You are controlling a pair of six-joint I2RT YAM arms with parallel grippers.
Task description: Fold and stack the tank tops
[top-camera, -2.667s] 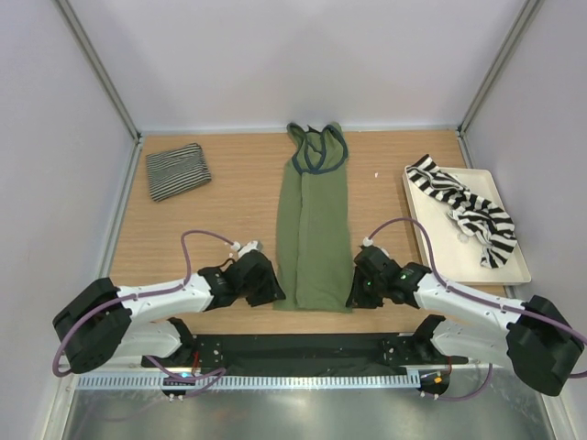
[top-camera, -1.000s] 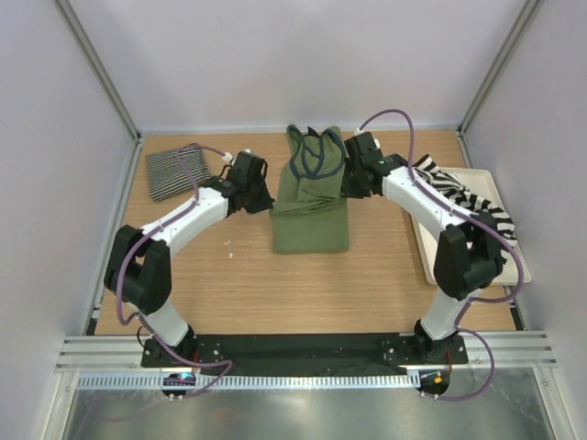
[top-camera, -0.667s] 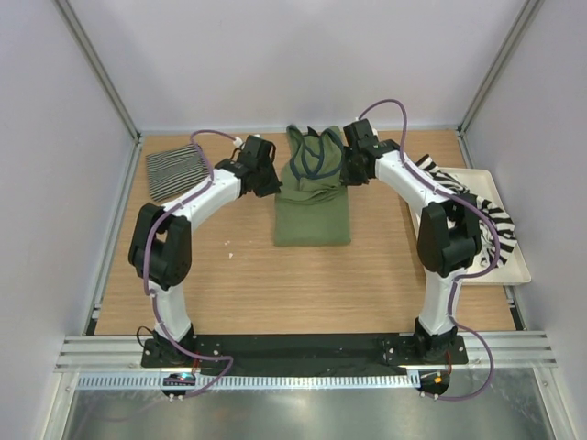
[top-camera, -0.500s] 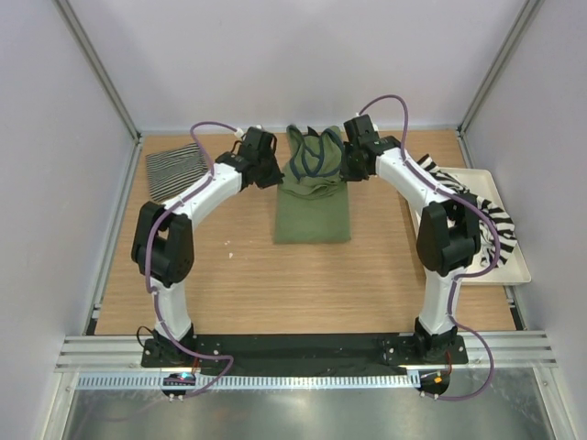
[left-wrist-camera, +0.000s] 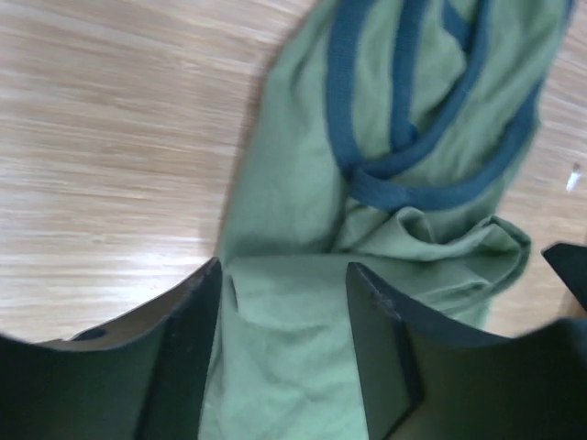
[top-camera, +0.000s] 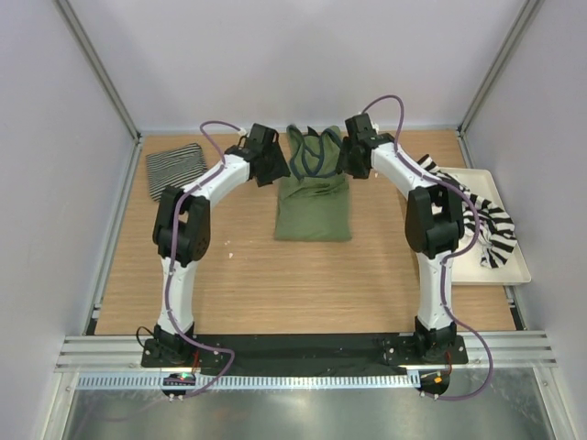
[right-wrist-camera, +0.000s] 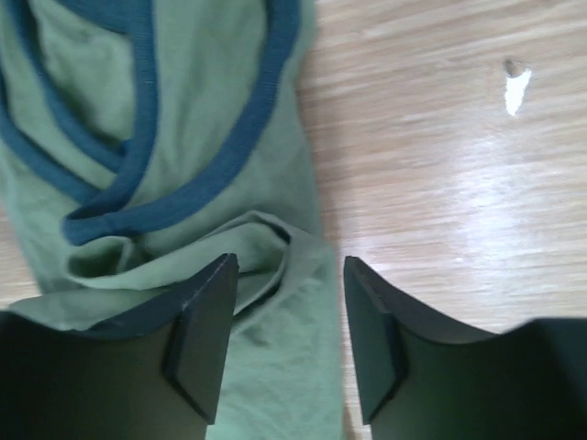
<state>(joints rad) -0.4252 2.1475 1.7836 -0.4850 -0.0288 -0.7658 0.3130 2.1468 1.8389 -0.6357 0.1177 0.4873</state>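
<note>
Olive top (top-camera: 313, 206) now lies folded in half mid-table, its hem carried from the near edge up to the straps. Broad-striped top (top-camera: 481, 225) lies crumpled on the tray (top-camera: 514, 275), pinstriped top (top-camera: 176, 170) folded far left. We have let go: left gripper (top-camera: 275, 170) and right gripper (top-camera: 347, 165) hang with jaws apart over the fold.

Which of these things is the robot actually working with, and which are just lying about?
Part of the job: green tank top, pinstriped tank top, broad-striped tank top.
Just lying about: cream tray, white scrap on the table.
</note>
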